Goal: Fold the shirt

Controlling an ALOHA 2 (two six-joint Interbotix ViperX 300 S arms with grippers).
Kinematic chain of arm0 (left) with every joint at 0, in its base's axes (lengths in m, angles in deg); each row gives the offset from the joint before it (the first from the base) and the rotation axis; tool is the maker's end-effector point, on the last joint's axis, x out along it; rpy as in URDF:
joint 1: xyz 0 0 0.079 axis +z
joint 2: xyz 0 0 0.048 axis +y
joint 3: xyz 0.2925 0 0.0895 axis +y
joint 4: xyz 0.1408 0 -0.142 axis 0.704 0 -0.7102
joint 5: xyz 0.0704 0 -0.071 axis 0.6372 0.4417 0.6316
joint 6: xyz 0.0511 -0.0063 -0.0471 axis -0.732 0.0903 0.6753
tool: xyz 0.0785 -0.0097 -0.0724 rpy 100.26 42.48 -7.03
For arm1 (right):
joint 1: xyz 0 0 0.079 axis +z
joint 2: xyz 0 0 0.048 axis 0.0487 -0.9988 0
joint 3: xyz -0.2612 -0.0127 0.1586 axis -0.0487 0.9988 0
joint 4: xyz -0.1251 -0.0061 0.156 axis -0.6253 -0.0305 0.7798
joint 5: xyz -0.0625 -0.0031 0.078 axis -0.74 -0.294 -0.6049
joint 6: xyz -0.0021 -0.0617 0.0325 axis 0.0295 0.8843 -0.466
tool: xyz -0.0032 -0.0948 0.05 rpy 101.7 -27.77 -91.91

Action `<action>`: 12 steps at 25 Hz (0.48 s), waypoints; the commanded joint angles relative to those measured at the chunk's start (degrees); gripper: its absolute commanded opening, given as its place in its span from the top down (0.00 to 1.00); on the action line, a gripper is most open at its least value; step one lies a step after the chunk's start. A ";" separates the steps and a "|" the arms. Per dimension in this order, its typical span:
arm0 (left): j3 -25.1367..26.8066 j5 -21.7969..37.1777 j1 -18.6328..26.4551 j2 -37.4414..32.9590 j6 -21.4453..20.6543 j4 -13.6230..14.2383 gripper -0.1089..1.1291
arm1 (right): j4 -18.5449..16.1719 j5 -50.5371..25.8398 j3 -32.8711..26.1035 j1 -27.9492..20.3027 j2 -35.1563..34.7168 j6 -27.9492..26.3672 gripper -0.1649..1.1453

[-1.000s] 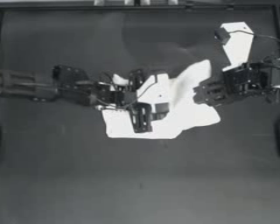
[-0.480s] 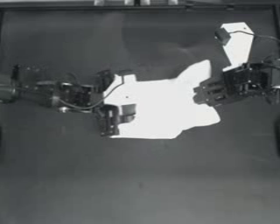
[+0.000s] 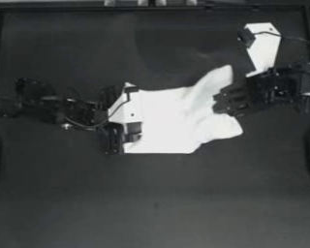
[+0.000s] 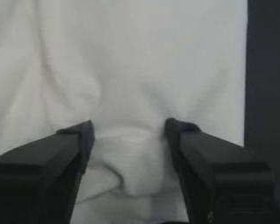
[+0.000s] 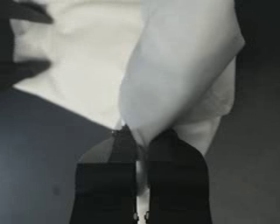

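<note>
The white shirt (image 3: 177, 118) lies crumpled in the middle of the dark table, between both arms. My left gripper (image 3: 114, 131) is at the shirt's left edge. In the left wrist view, a bunched roll of shirt (image 4: 136, 65) sits between its jaws, but the left gripper (image 4: 126, 127) is open. My right gripper (image 3: 224, 102) is at the shirt's right side, below a flap that points to the upper right. In the right wrist view, the right gripper (image 5: 141, 133) pinches a raised fold of shirt (image 5: 177, 65) between nearly closed jaws.
A stiff white angular plate (image 3: 264, 41) of the right arm shows at the upper right, apart from the cloth. The table frame (image 3: 151, 6) runs along the top. Bare dark table surface (image 3: 158, 203) lies below the shirt.
The left arm has drawn back to the left with its gripper open. The cloth is spread no wider than before. The right gripper has held its place.
</note>
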 commanded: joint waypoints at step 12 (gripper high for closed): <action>-5.71 -5.45 0.18 6.77 -0.18 0.00 0.21 | 0.00 -6.50 -11.60 0.26 -5.36 0.62 0.83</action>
